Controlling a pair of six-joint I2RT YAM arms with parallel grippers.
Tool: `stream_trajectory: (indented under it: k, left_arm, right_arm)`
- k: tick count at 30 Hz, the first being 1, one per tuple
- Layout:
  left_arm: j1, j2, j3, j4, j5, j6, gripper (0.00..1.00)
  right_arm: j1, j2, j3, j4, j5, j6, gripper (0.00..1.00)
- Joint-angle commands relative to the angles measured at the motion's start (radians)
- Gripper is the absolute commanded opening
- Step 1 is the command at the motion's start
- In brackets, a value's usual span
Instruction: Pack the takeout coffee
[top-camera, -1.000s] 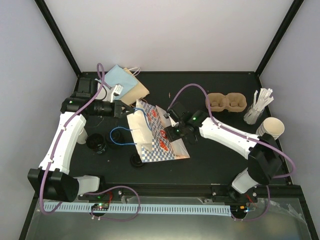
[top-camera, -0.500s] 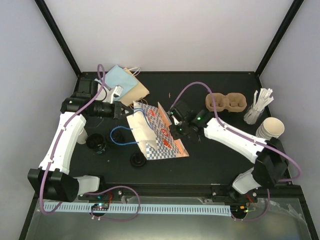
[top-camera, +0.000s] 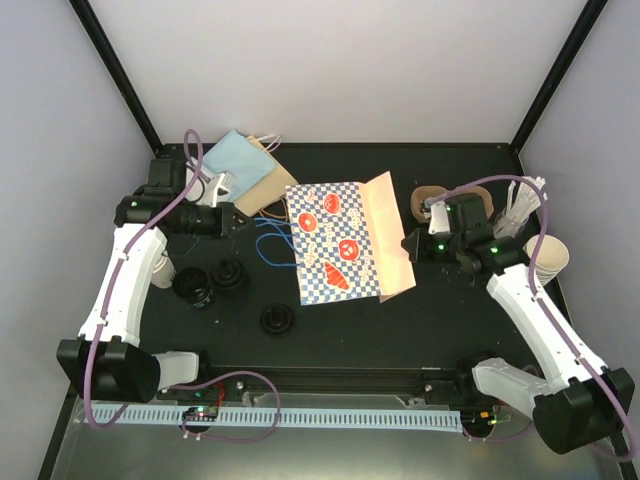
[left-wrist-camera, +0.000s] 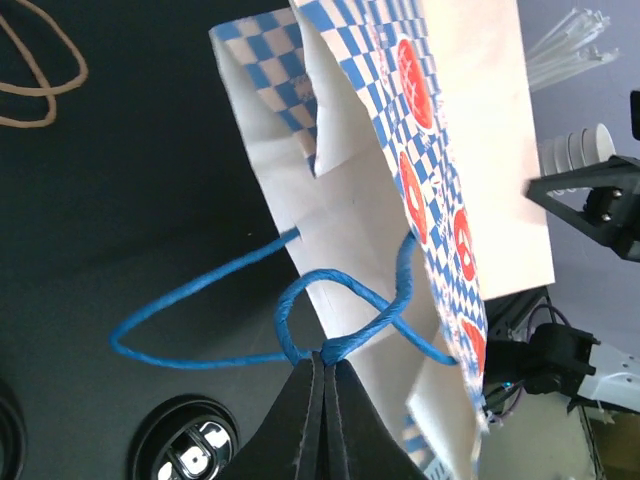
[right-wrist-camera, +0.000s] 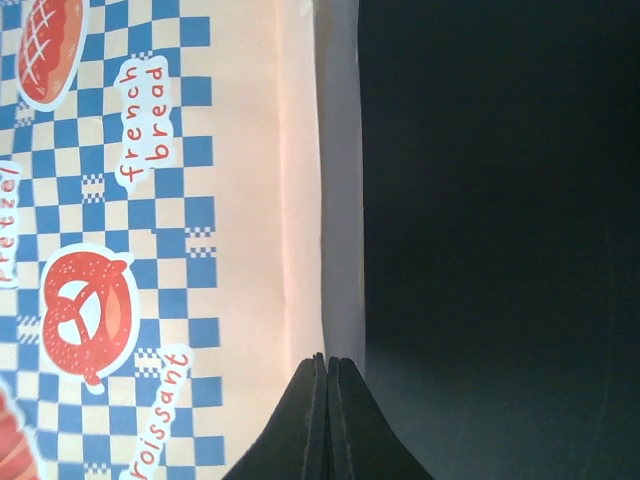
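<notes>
Fingers of the left gripper (left-wrist-camera: 325, 352) are pinched together on the blue cord handle (left-wrist-camera: 404, 275) of the checked paper bag (top-camera: 335, 245). The right gripper's (right-wrist-camera: 327, 362) fingers are clamped on the bag's plain bottom edge, at its right end. The bag is stretched flat between them, its long axis running left to right, with mouth and handles toward the left arm.

Nearest, left of centre, black lids (top-camera: 277, 320) lie loose on the table (top-camera: 420, 330), near the left arm and well apart from the right. Farther and to the right, a stack of paper cups (top-camera: 547, 256) stands just beside the right forearm. Farther again, the pulp cup tray (top-camera: 430, 200) lies just beyond the right gripper and is partly hidden by it, its long axis left to right.

By my judgement the right arm is nearer to the tray and cups, and the left arm to the lids. Nothing looks packed yet.
</notes>
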Motion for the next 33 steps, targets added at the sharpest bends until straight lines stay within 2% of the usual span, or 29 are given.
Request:
stream_trajectory:
  k: [1,15,33]
  left_arm:
    - [0.031,-0.02,0.014,-0.012,-0.035,0.017,0.02]
    - [0.079,-0.04,-0.006,-0.001,-0.091,0.006,0.02]
    - [0.11,-0.051,0.0,0.004,-0.118,-0.007,0.02]
  right_arm:
    - [-0.091,-0.039,-0.041,0.038,-0.223,0.019,0.01]
    - [-0.282,-0.093,-0.16,0.109,-0.433,0.064,0.01]
    - [-0.382,-0.115,-0.235,0.133,-0.414,0.091,0.01]
